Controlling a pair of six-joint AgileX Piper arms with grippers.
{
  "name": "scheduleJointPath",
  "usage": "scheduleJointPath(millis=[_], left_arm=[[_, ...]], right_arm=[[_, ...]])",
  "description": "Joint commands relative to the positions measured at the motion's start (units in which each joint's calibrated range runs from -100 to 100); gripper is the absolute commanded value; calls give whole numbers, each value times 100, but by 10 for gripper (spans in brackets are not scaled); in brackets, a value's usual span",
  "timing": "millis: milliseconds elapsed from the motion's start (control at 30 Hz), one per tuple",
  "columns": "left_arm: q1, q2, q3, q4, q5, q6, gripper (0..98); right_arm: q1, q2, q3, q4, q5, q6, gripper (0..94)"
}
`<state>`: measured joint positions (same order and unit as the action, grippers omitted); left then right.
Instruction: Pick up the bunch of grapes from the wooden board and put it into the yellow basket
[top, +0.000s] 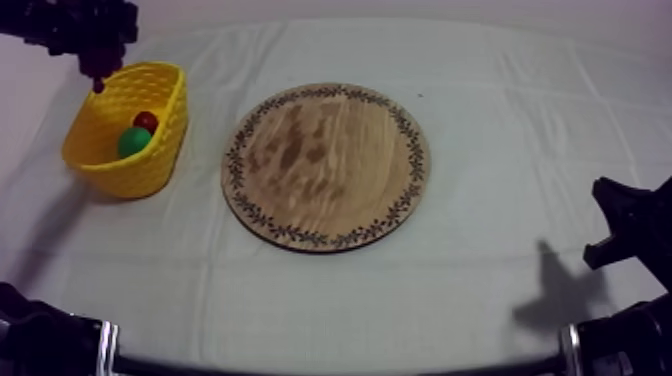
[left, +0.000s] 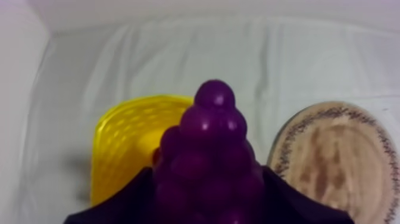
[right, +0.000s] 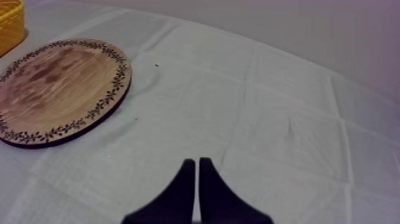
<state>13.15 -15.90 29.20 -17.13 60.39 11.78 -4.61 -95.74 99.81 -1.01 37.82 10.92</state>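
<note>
Left gripper (top: 98, 75) clamped on bunch of grapes (left: 209, 149), hanging above the 11 o'clock rim of yellow basket (top: 150, 172), which sits at 9 o'clock of wooden board (top: 326, 165). Small red fruit (top: 146, 121) and green fruit (top: 133, 143) lie in the basket. Right gripper (right: 197, 173) jaws together, empty, at 4 o'clock of the board.

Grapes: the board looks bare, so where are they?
In the left wrist view the bunch of grapes sits in the left gripper, over the yellow basket at the table's left, off the wooden board.
</note>
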Motion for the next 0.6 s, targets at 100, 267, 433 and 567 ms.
scheduleJointPath(millis=[100, 267, 433, 567], left_arm=[[-169, 311, 425, -90, -102, 85, 406], [-260, 804, 579, -113, -222, 150, 409], [-330, 1273, 574, -100, -431, 179, 408], [-366, 1572, 478, -122, -583, 222, 404]], right_arm=[[2, -1, -3, 1, 0, -1, 4], [2, -1, -3, 1, 0, 2, 4], [2, -1, -3, 1, 0, 0, 4], [2, -1, -3, 1, 0, -1, 4]])
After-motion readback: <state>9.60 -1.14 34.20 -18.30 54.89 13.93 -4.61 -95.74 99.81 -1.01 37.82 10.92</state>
